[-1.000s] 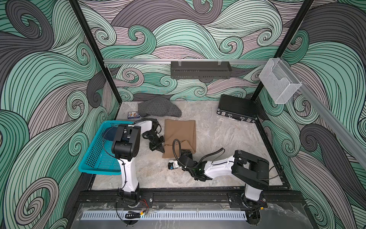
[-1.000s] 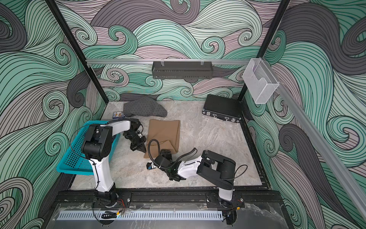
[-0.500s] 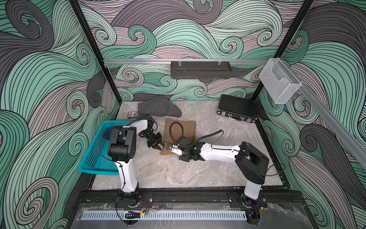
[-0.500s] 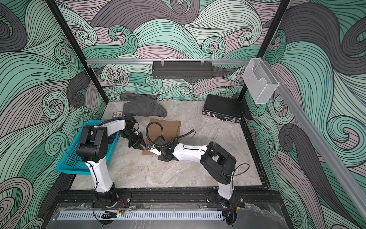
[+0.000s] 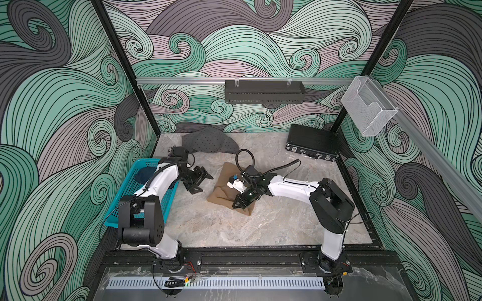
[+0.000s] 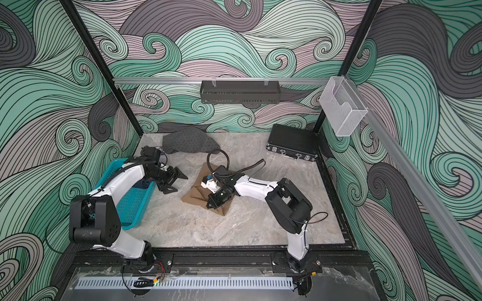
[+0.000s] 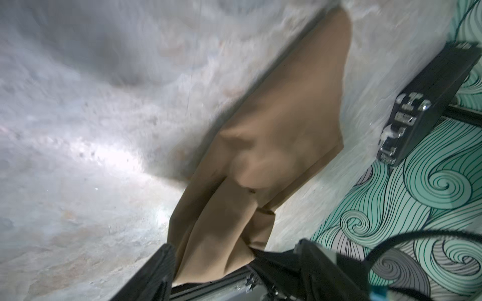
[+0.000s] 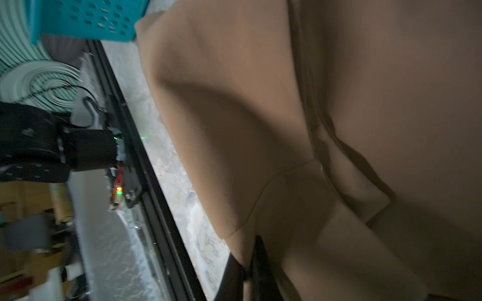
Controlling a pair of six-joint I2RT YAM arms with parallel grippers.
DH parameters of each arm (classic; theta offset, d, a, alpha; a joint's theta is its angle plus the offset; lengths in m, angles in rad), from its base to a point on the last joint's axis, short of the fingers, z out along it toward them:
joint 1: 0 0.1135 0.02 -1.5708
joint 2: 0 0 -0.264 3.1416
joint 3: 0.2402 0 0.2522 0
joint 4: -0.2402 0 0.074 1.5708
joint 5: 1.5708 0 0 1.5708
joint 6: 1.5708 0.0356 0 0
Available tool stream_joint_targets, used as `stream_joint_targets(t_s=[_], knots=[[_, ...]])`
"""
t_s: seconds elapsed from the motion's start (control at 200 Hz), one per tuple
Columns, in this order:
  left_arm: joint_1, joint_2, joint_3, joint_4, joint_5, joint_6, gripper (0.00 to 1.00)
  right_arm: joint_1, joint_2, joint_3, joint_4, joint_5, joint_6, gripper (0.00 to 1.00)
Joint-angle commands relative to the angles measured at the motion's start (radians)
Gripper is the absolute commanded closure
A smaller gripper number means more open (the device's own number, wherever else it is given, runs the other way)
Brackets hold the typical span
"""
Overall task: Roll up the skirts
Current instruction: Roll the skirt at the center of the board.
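At mid-surface: the tan-brown skirt (image 5: pixel 221 194) lay rumpled and partly folded over itself on the marbled surface (image 5: pixel 260 229), not yet a roll.
By the back wall: the dotted grey skirt (image 5: pixel 208 142) lay in a heap, with the left arm's wrist close beside it.
Inside the teal basket (image 5: pixel 130 186): the dark blue denim skirt (image 5: pixel 143 176) showed, mostly hidden by the left arm.
Right end effector (image 5: pixel 238 204): its jaws were pressed together on the near part of the tan-brown skirt, seemingly pinching a thin fold.
Left end effector (image 5: pixel 202 183): its jaws stood wide apart just beside the skirt's edge, gripping nothing.
Handling: the cloth looked light, limp and thin. It would likely slump and slide on the smooth stone rather than hold a crease.
Where to grip: probably a hem or seamed edge, at both corners of one end, so the roll would start straight. A single mid-panel pinch would likely only bunch it.
Risk: a loose turn could spring open on release.
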Motion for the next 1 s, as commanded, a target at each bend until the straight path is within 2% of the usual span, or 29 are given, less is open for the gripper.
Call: stream_joint_targets(t_s=[0.0, 0.085, 0.145, 0.24, 0.3, 0.37, 0.4, 0.455, 0.585, 0.635, 0.656, 0.671, 0.741, 0.811, 0.831, 0.866, 0.951, 0.996], knots=[[-0.036, -0.093, -0.131, 0.18, 0.114, -0.105, 0.16, -0.037, 0.012, -0.042, 0.154, -0.222, 0.195, 1.0], [-0.083, -0.137, -0.179, 0.248, 0.125, -0.154, 0.09, -0.051, 0.021, -0.05, 0.193, -0.258, 0.241, 1.0], [-0.118, -0.13, -0.196, 0.281, 0.111, -0.192, 0.07, -0.057, 0.029, -0.065, 0.243, -0.287, 0.282, 1.0], [-0.16, -0.061, -0.172, 0.235, 0.042, -0.186, 0.08, -0.057, 0.036, -0.073, 0.252, -0.259, 0.298, 1.0], [-0.165, -0.011, -0.171, 0.226, 0.003, -0.195, 0.1, -0.051, 0.041, -0.059, 0.199, -0.231, 0.257, 1.0], [-0.175, 0.042, -0.153, 0.204, -0.089, -0.191, 0.13, -0.051, 0.026, -0.087, 0.226, -0.196, 0.27, 1.0], [-0.176, 0.069, -0.139, 0.193, -0.122, -0.188, 0.18, -0.052, 0.021, -0.102, 0.248, -0.185, 0.287, 1.0], [-0.176, 0.13, -0.114, 0.183, -0.149, -0.177, 0.35, -0.051, 0.012, -0.116, 0.272, -0.155, 0.301, 1.0], [-0.208, 0.272, 0.019, 0.062, -0.24, -0.105, 0.87, -0.044, -0.004, -0.174, 0.418, -0.132, 0.393, 1.0], [-0.223, 0.318, 0.083, -0.015, -0.315, -0.071, 0.99, -0.04, -0.006, -0.185, 0.439, -0.125, 0.421, 1.0], [-0.225, 0.335, 0.106, -0.041, -0.336, -0.057, 1.0, -0.036, -0.011, -0.189, 0.441, -0.111, 0.427, 1.0], [-0.227, 0.349, 0.124, -0.058, -0.344, -0.048, 1.0, -0.031, -0.018, -0.194, 0.444, -0.091, 0.431, 1.0], [-0.227, 0.419, 0.208, -0.153, -0.383, 0.012, 1.0, -0.007, -0.073, -0.243, 0.463, 0.041, 0.432, 0.88], [-0.232, 0.48, 0.29, -0.24, -0.397, 0.068, 1.0, 0.014, -0.133, -0.287, 0.45, 0.191, 0.418, 0.87], [-0.233, 0.5, 0.315, -0.266, -0.395, 0.082, 1.0, 0.018, -0.15, -0.298, 0.45, 0.223, 0.409, 0.84], [-0.235, 0.532, 0.353, -0.317, -0.4, 0.104, 1.0, 0.026, -0.18, -0.324, 0.451, 0.29, 0.386, 0.78], [-0.24, 0.584, 0.429, -0.411, -0.436, 0.14, 1.0, 0.057, -0.28, -0.388, 0.455, 0.486, 0.317, 0.74], [-0.242, 0.601, 0.452, -0.443, -0.443, 0.151, 1.0, 0.094, -0.337, -0.427, 0.472, 0.626, 0.265, 0.65]])
